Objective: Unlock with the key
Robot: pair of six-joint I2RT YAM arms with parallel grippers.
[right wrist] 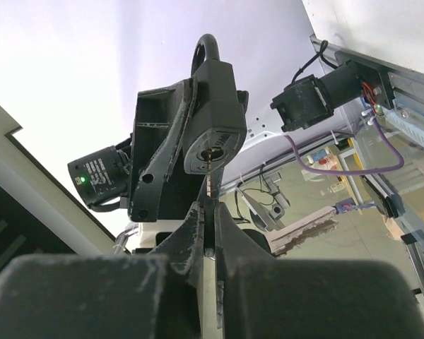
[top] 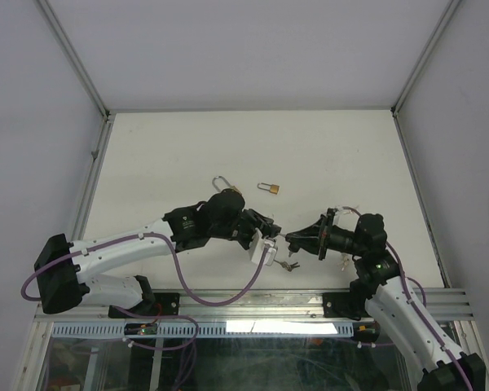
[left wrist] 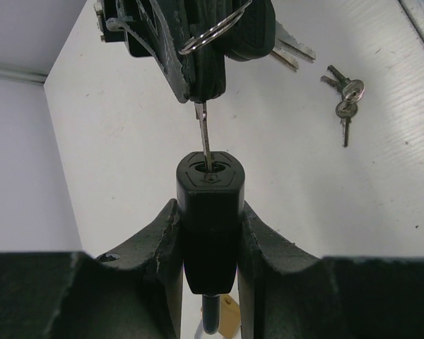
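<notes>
Near the front edge of the table (top: 326,155), our left gripper (left wrist: 210,247) pinches the black padlock (left wrist: 209,185) by its body, keyhole facing the other arm so the slot meets it squarely. Our right gripper (right wrist: 210,219) is pressed together on the key (right wrist: 210,180), blade lined up with that slot and tip inside; we judge it not fully seated. Spare keys (top: 289,264) lie just beneath. Farther back rest two brass padlocks, well apart from the work.
</notes>
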